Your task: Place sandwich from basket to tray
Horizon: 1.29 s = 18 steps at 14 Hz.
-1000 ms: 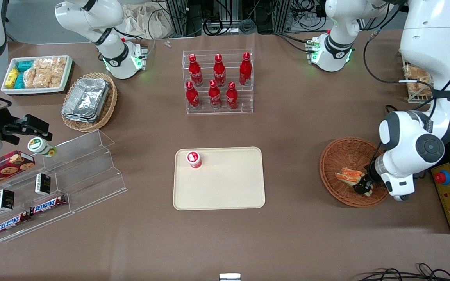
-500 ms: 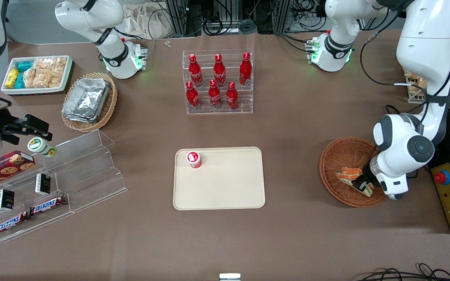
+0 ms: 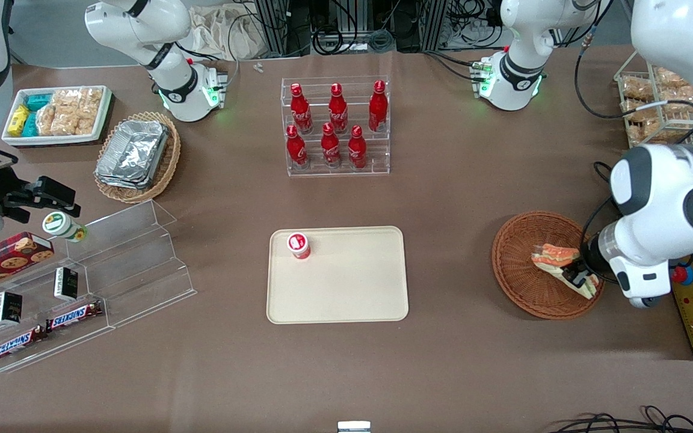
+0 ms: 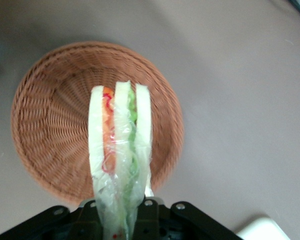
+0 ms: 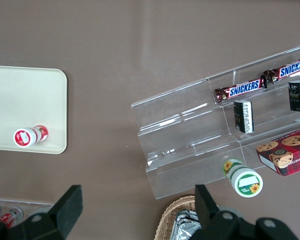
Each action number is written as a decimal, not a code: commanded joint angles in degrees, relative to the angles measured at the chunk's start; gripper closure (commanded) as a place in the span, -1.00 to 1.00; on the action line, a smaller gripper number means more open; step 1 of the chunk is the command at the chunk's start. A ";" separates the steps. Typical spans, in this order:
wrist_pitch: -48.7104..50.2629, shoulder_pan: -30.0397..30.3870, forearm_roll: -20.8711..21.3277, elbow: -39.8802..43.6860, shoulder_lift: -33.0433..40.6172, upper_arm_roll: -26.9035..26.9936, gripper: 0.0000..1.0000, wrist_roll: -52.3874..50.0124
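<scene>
The wrapped wedge sandwich [image 3: 554,257] with pale bread and orange, red and green filling is gripped at its narrow end by my left gripper [image 3: 576,274], which is shut on it. It hangs lifted above the round reddish-brown woven basket [image 3: 518,273]. In the left wrist view the sandwich [image 4: 121,150] stands clear of the basket [image 4: 50,125] below it, held in the gripper [image 4: 121,225]. The cream-beige tray [image 3: 352,288] lies on the table toward the parked arm's end from the basket, also seen in the right wrist view [image 5: 25,100].
A small red-and-white cup [image 3: 299,245] stands on a corner of the tray. A clear rack of red bottles [image 3: 335,126] stands farther from the front camera. A wire rack of snack packs [image 3: 653,108] and a control box with a red button [image 3: 692,300] lie near the basket.
My left gripper has risen with the sandwich, lifting it off the basket floor, and the arm has swung toward the table's edge at its own end.
</scene>
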State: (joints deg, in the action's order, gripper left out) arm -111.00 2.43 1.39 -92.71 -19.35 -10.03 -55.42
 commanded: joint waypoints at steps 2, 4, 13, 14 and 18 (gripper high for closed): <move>5.62 -3.21 2.55 6.83 -0.78 -7.53 1.00 -0.75; 4.92 -6.80 5.45 8.06 -1.74 -10.79 1.00 6.51; -18.70 -22.11 16.70 7.98 -21.68 -10.98 1.00 9.01; -19.94 -22.55 17.24 8.15 -22.91 -11.06 1.00 9.54; -20.48 -24.93 21.27 8.24 -27.05 -10.71 0.74 12.27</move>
State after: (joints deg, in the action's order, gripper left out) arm -131.87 -21.60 19.80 -86.39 -44.60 -21.31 -44.44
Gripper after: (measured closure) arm 0.819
